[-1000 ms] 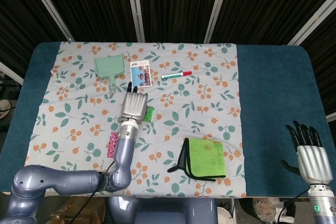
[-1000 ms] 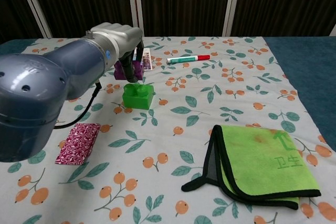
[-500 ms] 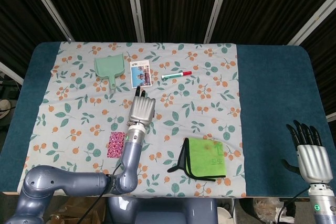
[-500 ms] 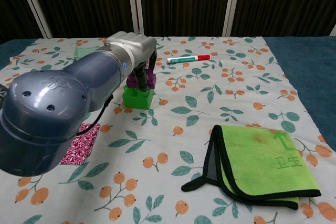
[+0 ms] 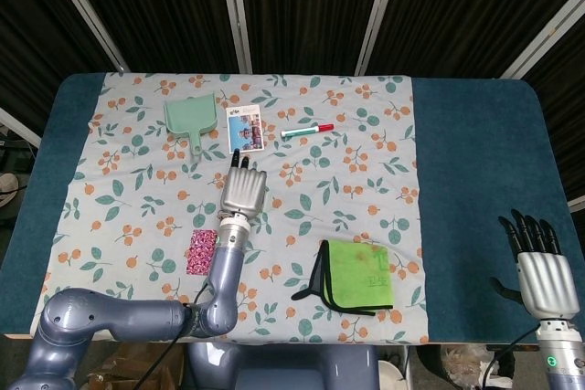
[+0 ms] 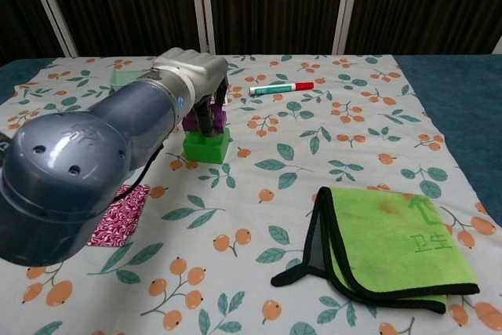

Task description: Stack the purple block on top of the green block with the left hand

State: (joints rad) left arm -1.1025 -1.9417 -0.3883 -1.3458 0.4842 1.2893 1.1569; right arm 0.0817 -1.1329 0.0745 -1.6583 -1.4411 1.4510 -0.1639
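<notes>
In the chest view the purple block (image 6: 193, 121) sits on top of the green block (image 6: 206, 147), on the floral cloth left of centre. My left hand (image 6: 190, 76) reaches over them from the left, and its dark fingers (image 6: 209, 115) curl down around the purple block and grip it. From the head view my left hand (image 5: 243, 191) covers both blocks, so neither shows there. My right hand (image 5: 539, 267) stays at the table's near right corner, fingers straight and apart, holding nothing.
A folded green cloth (image 6: 392, 245) lies front right. A red and green pen (image 6: 281, 88), a photo card (image 5: 245, 128) and a green dustpan (image 5: 192, 119) lie behind the blocks. A pink patterned card (image 6: 118, 213) lies under my left forearm.
My left hand carried the purple block from above and left of the green block down onto its top. The right hand has not moved.
</notes>
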